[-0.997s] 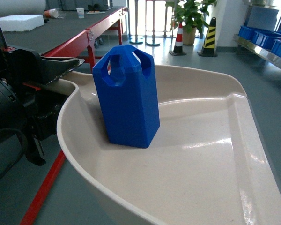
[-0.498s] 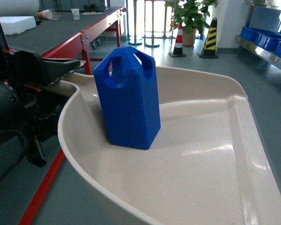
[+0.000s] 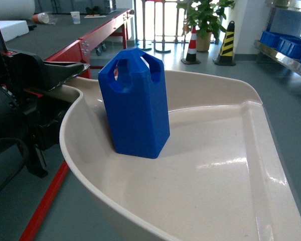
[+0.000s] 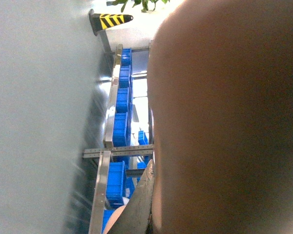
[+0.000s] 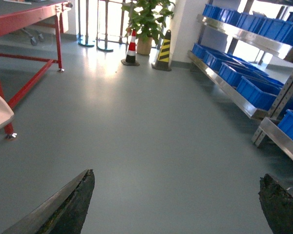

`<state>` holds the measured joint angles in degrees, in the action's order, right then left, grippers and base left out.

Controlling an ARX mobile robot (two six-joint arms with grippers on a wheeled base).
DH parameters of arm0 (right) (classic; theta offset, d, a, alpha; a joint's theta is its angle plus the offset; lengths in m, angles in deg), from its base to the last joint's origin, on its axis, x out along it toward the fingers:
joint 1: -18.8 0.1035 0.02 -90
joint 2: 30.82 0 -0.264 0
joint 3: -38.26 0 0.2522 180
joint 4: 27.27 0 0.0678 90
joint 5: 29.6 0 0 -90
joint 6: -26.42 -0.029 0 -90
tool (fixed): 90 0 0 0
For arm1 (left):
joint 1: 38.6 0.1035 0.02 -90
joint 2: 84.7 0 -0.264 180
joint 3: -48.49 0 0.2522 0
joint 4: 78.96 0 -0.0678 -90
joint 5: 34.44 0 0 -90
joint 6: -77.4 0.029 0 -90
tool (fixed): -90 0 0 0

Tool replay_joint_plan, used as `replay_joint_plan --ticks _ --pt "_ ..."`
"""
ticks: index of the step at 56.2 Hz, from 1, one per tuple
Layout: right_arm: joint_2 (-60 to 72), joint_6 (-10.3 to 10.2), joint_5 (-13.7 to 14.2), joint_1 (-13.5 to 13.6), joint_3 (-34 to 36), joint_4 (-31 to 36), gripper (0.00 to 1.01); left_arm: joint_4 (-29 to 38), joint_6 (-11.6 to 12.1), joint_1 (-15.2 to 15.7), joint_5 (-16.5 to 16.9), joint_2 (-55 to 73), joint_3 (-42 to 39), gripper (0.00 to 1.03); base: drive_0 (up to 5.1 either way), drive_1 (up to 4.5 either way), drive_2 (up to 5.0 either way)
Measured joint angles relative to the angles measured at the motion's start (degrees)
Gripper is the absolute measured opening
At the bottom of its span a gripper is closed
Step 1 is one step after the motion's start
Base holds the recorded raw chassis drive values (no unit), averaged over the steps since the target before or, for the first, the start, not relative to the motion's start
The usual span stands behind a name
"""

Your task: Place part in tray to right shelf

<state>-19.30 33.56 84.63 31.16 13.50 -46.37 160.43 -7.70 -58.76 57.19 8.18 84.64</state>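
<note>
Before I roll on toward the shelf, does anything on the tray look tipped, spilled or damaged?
Nothing stands out. The small bright blue plastic block stands upright on the floor of the glossy beige dustpan-shaped tray, near its back rim. No spill or crack shows. The steel shelf with blue crates looks orderly.

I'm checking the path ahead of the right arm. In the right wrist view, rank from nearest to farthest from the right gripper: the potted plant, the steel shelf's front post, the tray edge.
From the right gripper:
1. Tray, left edge.
2. Shelf post, right; close to the tray, hard to separate.
3. Potted plant, far back, centre.
</note>
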Motion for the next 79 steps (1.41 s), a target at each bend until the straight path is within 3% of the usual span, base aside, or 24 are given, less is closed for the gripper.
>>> replay_joint_plan --ticks 79 --pt "0.02 0.00 0.00 0.00 0.04 -0.15 0.98 0.07 0.00 0.00 0.04 0.00 0.00 0.14 0.1 4.11 -4.0"
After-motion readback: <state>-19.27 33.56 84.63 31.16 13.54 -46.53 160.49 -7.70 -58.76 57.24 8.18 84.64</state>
